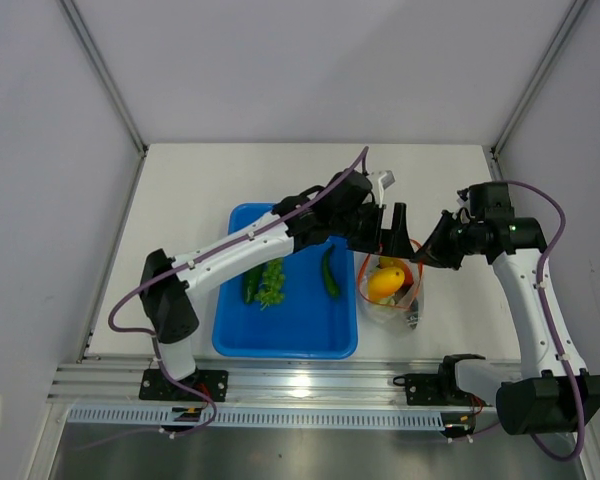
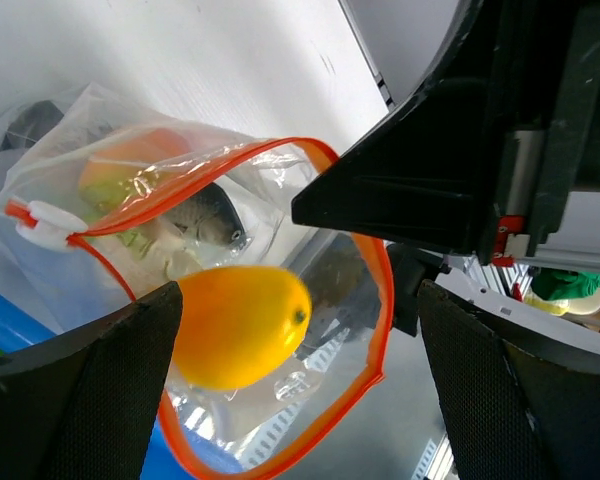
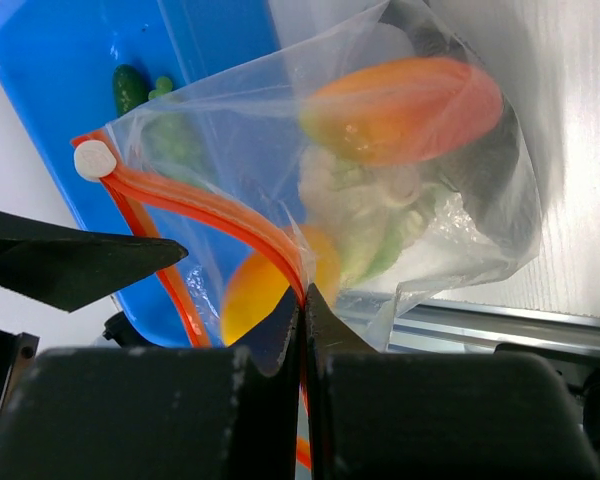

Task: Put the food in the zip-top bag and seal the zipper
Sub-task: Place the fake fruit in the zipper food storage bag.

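The zip-top bag [image 1: 405, 300] stands just right of the blue tray, its orange-red zipper [image 2: 380, 300] spread into an open loop. My right gripper [image 3: 305, 292] is shut on the zipper's rim [image 3: 220, 215] and holds the mouth up. Directly above the mouth, my left gripper [image 2: 298, 300] is open. An orange-yellow fruit [image 2: 238, 326] sits loose in the mouth, touching neither finger. Inside lie a grey fish [image 2: 215, 215], a white-green cauliflower [image 3: 365, 200] and a red-orange fruit [image 3: 405, 108]. In the top view my left gripper [image 1: 398, 232] and right gripper [image 1: 425, 256] meet over the bag.
The blue tray [image 1: 240, 335] holds a dark green cucumber [image 1: 250, 284], a leafy green bunch [image 1: 272, 283] and a green pepper [image 1: 330, 272]. The white zipper slider [image 3: 94, 159] sits at the mouth's tray-side end. A metal rail [image 1: 310, 380] runs along the table's near edge.
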